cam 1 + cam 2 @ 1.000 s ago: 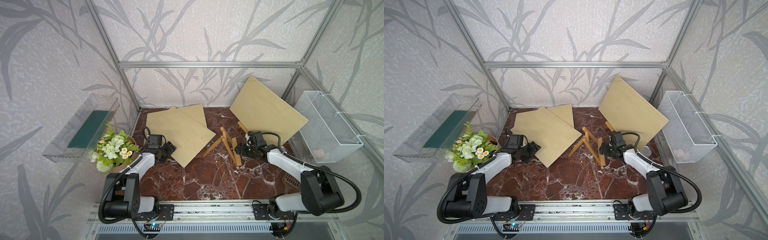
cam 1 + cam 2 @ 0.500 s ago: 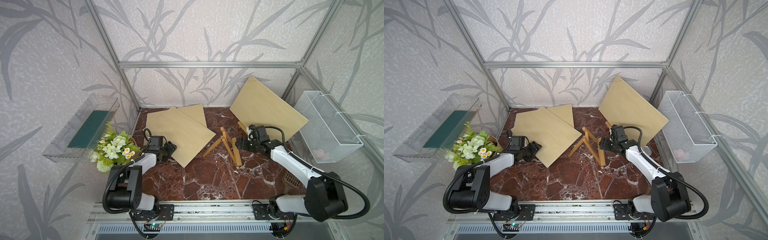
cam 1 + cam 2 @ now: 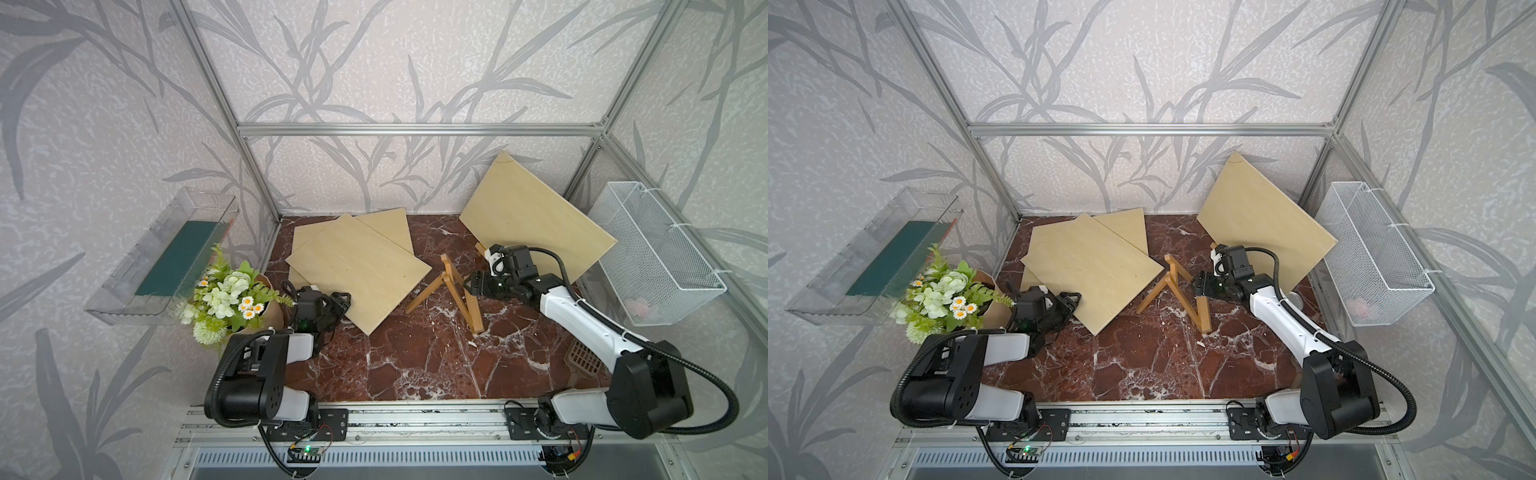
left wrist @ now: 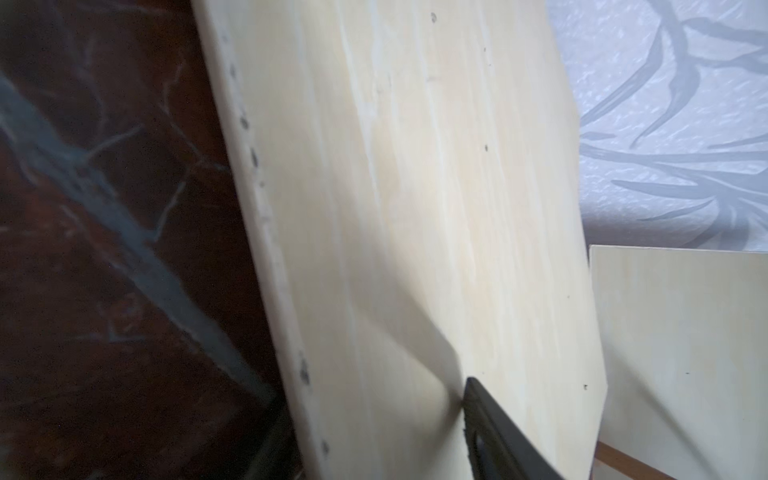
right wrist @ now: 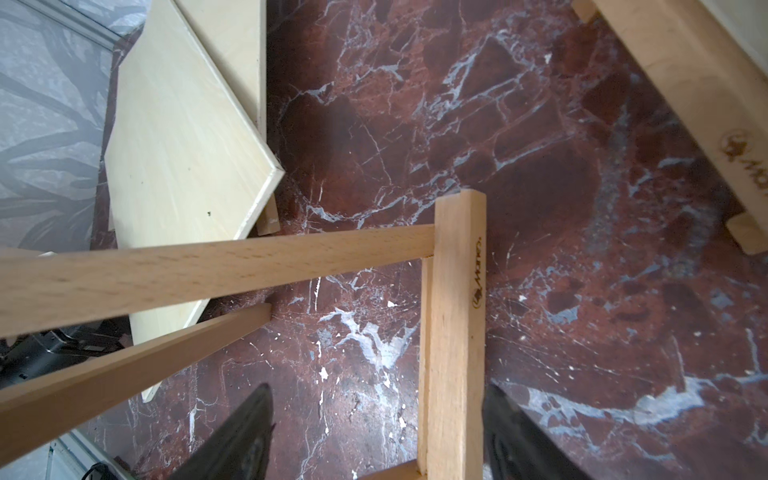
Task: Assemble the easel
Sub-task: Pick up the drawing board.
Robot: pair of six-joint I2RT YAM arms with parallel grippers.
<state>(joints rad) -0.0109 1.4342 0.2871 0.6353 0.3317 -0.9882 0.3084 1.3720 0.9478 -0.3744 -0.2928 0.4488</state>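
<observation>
Three boards [image 3: 357, 274] [image 3: 386, 226] [image 3: 536, 224], two grippers [image 3: 341, 302] [image 3: 471, 287], one bouquet [image 3: 226, 293]

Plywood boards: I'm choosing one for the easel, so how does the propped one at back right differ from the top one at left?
The propped board stands tilted; the top board lies flat. The top board rests on another board; the propped board overlaps none. Both are pale, plain rectangles.

Red marble tabletop [image 3: 415, 365]: wooden easel frame [image 3: 426, 293] rests on it; two overlapping plywood boards [image 3: 357, 270] flat beside frame, left-arm side.
</observation>
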